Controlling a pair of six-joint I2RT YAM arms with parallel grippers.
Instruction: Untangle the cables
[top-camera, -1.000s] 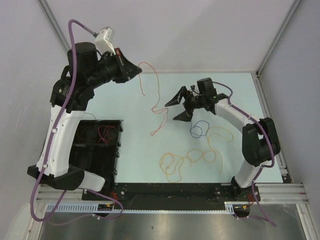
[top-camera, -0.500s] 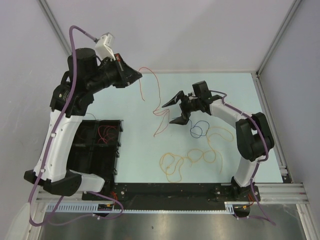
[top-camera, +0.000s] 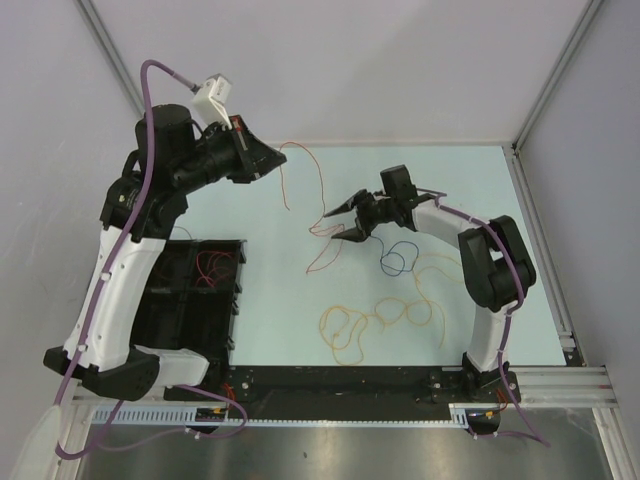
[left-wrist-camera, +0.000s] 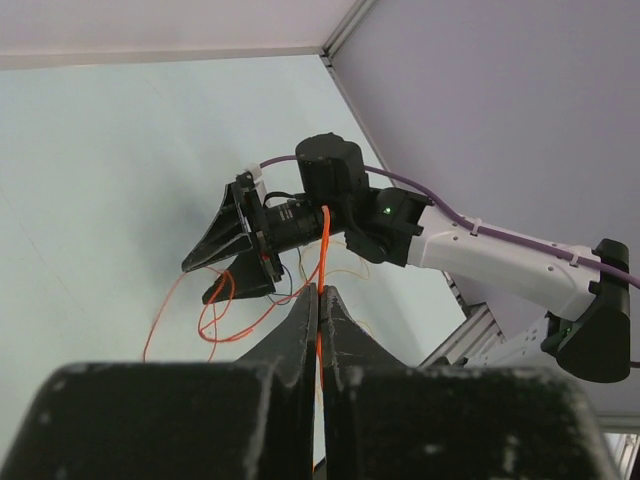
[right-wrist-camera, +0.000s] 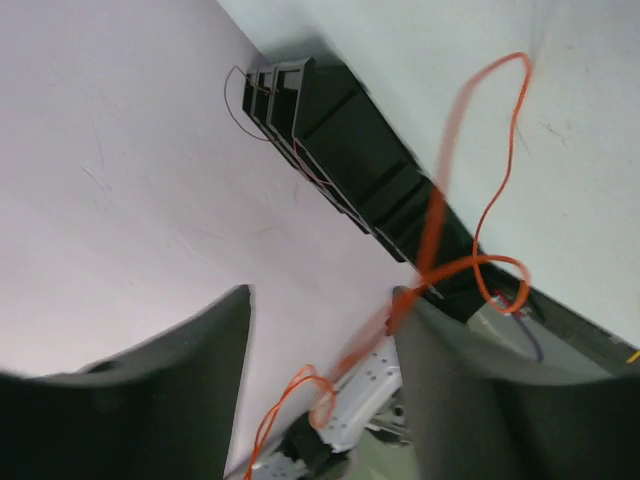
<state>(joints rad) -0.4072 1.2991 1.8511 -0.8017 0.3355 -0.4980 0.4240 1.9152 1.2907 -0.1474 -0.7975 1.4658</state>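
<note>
My left gripper (top-camera: 272, 157) is raised at the back left and shut on one end of the red cable (top-camera: 321, 190). The cable hangs from it in a curve down to loops in the air by my right gripper. In the left wrist view the jaws (left-wrist-camera: 319, 300) are closed on the red cable (left-wrist-camera: 325, 232). My right gripper (top-camera: 343, 224) is open, low over the table, with the red cable's loops right at its fingertips. In the right wrist view the red cable (right-wrist-camera: 437, 215) runs blurred along one finger of the open gripper (right-wrist-camera: 320, 310). The blue cable (top-camera: 392, 257) and the yellow cable (top-camera: 385, 312) lie loose on the table.
A black compartment tray (top-camera: 228, 300) stands at the left front with red and black wires inside; it also shows in the right wrist view (right-wrist-camera: 350, 140). Purple-grey walls close in the back and sides. A metal rail runs along the near edge.
My right gripper has moved left toward the hanging red cable, staying open. My left gripper has shifted slightly, still holding the red cable's end, and the cable's curve has swung with it.
</note>
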